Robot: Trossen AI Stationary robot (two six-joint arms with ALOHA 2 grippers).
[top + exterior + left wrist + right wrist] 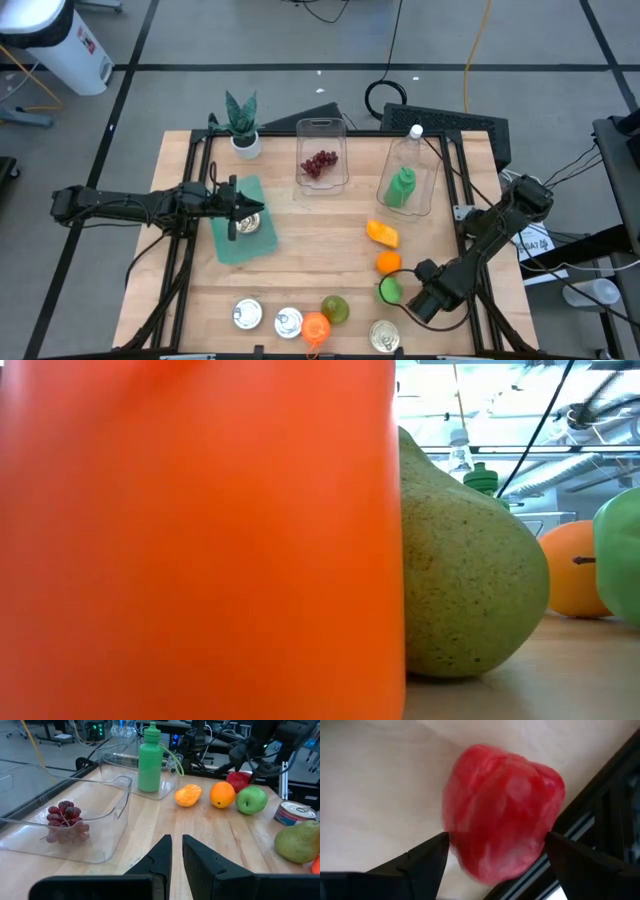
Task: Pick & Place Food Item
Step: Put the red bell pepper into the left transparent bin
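Note:
A red pepper (502,810) lies on the wooden table near its right edge; the left wrist view shows the pepper (239,780) just behind the green apple (251,800). My right gripper (495,840) is open and hangs over the pepper, one finger on each side. In the high view the right gripper (416,285) hides the pepper, beside the apple (390,290). My left gripper (250,210) waits over a green mat (235,245) on the table's left half, its fingers (162,857) nearly together and holding nothing. My right gripper comes at the red pepper from above, its two fingers (427,855) on either side of the pepper's body (465,820). Whether they touch it, I cannot tell. The pepper rests on the table.
At the far side, a clear tray (322,160) holds grapes and another (410,180) a green bottle. An orange (388,263) and a yellow-orange fruit (382,233) lie by the apple. A pear (335,308), an orange item (315,328) and cans (247,314) line the near edge. A plant (243,125) stands far left.

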